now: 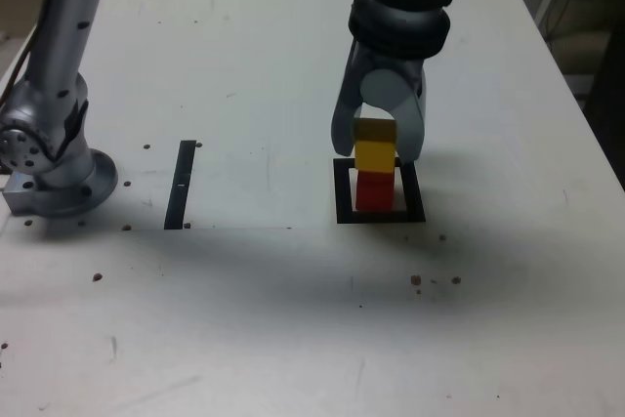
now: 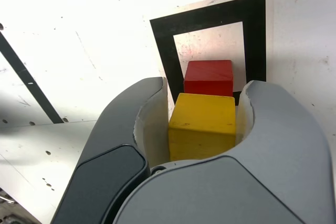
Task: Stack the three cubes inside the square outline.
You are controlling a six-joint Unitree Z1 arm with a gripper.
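Two cubes show. The red cube (image 1: 373,192) (image 2: 209,77) sits inside the square outline (image 1: 342,192) (image 2: 168,51), a thick black frame with a pale centre. Directly over it is the yellow cube (image 1: 374,151) (image 2: 202,124), held just above the red one's top, not yet resting on it. My gripper (image 1: 376,146) (image 2: 207,100) comes down from above and is shut on the yellow cube, one grey finger (image 2: 152,114) pressed on each side. The wrist view shows the yellow cube slightly offset from the red one.
A thin black strip (image 1: 181,183) (image 2: 26,77) lies on the white table (image 1: 293,319) toward the exterior view's left. The arm's metal base (image 1: 54,168) stands at the far left. Small dark specks (image 1: 435,280) dot the table near the outline.
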